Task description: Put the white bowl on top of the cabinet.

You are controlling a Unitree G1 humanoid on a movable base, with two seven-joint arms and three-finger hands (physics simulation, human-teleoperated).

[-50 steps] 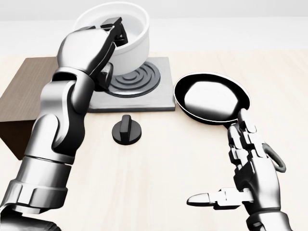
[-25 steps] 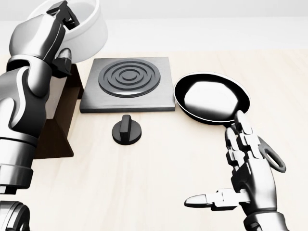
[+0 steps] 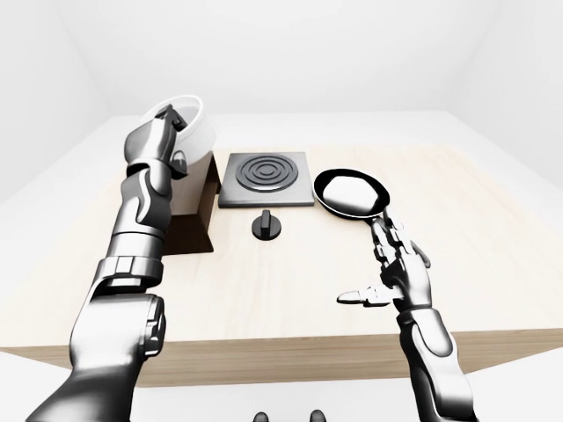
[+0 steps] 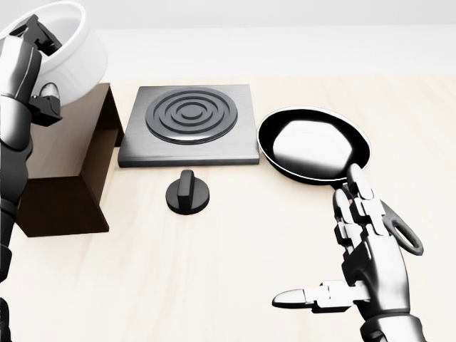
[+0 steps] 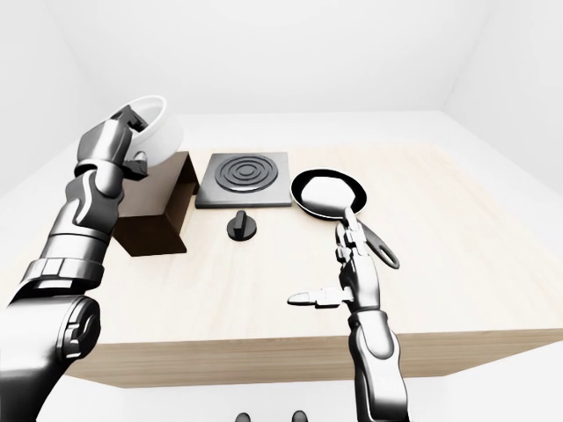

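While held tilted above the cabinet (image 4: 60,189), white bowl (image 4: 75,53) sits clenched at its rim in left hand (image 4: 28,43). Right hand (image 4: 367,274): fingers spread, empty, beside frying pan (image 4: 313,146). Risk, judged: released at this tilt, bowl could roll off toward hotplate (image 4: 189,125).

A pale wooden table (image 3: 290,290) stands in a bare white room with plain walls and even light
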